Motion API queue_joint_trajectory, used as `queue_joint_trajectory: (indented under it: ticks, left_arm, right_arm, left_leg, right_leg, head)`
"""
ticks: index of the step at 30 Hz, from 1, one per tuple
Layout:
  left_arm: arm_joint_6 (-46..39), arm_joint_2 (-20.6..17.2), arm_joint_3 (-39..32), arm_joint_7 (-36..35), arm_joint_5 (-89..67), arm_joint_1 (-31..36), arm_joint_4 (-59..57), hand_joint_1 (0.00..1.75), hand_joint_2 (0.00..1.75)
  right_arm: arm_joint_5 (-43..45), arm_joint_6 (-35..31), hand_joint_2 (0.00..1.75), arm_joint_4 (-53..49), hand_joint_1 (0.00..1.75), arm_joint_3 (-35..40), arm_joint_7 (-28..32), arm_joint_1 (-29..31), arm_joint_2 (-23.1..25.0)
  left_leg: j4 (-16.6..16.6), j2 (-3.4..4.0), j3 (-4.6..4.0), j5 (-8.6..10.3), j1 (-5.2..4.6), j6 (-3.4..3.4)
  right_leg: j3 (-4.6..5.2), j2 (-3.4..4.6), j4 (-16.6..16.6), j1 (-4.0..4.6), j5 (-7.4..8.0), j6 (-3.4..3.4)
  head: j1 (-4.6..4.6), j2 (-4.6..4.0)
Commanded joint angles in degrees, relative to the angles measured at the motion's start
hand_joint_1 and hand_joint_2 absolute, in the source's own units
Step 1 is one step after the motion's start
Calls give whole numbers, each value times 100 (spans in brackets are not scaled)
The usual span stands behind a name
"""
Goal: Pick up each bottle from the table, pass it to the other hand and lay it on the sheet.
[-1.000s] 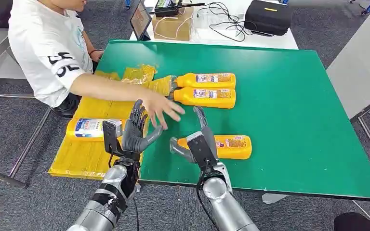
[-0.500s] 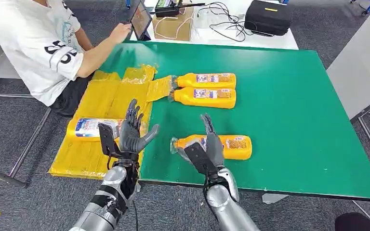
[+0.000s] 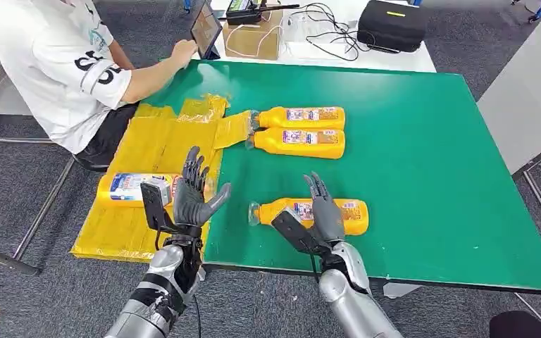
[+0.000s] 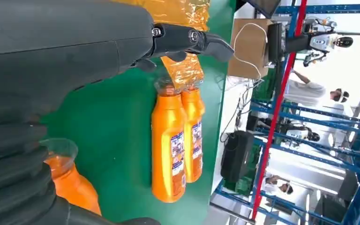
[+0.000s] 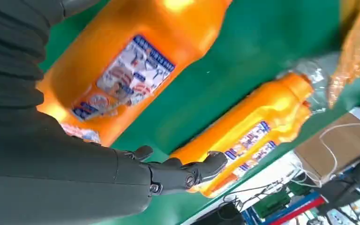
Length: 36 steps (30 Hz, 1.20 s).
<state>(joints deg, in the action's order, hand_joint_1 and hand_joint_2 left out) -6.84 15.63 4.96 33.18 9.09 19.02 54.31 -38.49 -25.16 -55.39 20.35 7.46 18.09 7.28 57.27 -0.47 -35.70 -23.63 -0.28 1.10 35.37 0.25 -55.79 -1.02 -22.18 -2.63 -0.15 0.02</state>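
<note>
Table (image 3: 430,141): green top; three orange bottles are laid on it, all on their sides
Sheet (image 3: 148,151): yellow, crinkled plastic; spread over the table's left edge, by the seated person (image 3: 56,63); one corner is lapped over the caps of the far pair
Far pair of bottles (image 3: 303,130): laid side by side, touching; caps are pointed toward the sheet; also seen in the left wrist view (image 4: 176,145)
Near bottle (image 3: 317,213): laid on the green near the front edge, cap toward the sheet; partly covered by the right hand
Bottle on sheet (image 3: 130,189): white-and-blue label; laid on its side, partly hidden behind the left hand
Right hand (image 3: 324,211): held over the near bottle's middle, fingers spread; nothing is gripped; contact cannot be told
Left hand (image 3: 194,193): raised above the sheet's edge, palm turned toward the right hand; fingers apart, nothing is held
</note>
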Motion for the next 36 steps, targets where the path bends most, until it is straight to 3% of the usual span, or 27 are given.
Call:
queue_joint_trajectory:
  ticks: [1, 8, 16, 18, 19, 32, 36]
  left_arm:
    - [122, 6, -239, -11, 70, 107, -113, 0, 175]
    - [205, 7, -329, -12, 70, 78, -85, 0, 175]
    - [416, 14, -503, -87, 30, 65, -113, 0, 175]
    - [459, 21, -538, -79, 14, 87, -163, 0, 175]
    - [474, 29, -561, -75, 7, 93, -172, 0, 175]
    - [606, 2, -683, -52, -43, 185, -354, 0, 175]
    - [266, -50, -573, 13, -414, 261, -475, 0, 175]
  right_arm:
    - [-375, 317, 175, 759, 0, -123, -340, 509, -333]
    - [-928, 655, 175, 1113, 0, 36, -716, 701, -551]
    - [-1555, 1507, 175, 1558, 0, 460, -1173, 999, -873]
    - [-1665, 1697, 175, 1705, 154, 588, -1189, 1091, -918]
    - [-1660, 1771, 175, 1758, 169, 597, -1198, 1119, -921]
    - [-1676, 2272, 175, 2203, 175, 857, -1065, 1354, -996]
    - [-1135, 1455, 175, 1908, 175, 411, -691, 1311, -588]
  left_leg:
    - [0, 4, 28, -11, 6, -8]
    - [-1, 5, 21, -8, 5, -6]
    - [0, 2, 24, -8, 5, -6]
    - [-2, -2, 17, -4, 4, -4]
    - [0, 1, 27, -8, 8, -6]
    - [-6, -15, 57, -6, 9, -8]
    - [-4, -7, 49, -3, 7, -7]
  right_leg:
    - [-29, -2, 2, 8, -10, 10]
    - [-21, 0, 4, 6, -6, 8]
    - [-27, -4, 5, 7, -6, 9]
    - [-21, -6, 6, 5, -3, 6]
    - [-32, -5, 8, 9, -6, 9]
    - [-64, -24, 15, 11, -10, 13]
    - [-51, -15, 11, 9, -6, 11]
  head:
    - [0, -2]
    - [0, -2]
    - [0, -2]
    - [0, 0]
    - [0, -2]
    - [0, -2]
    - [-2, -2]
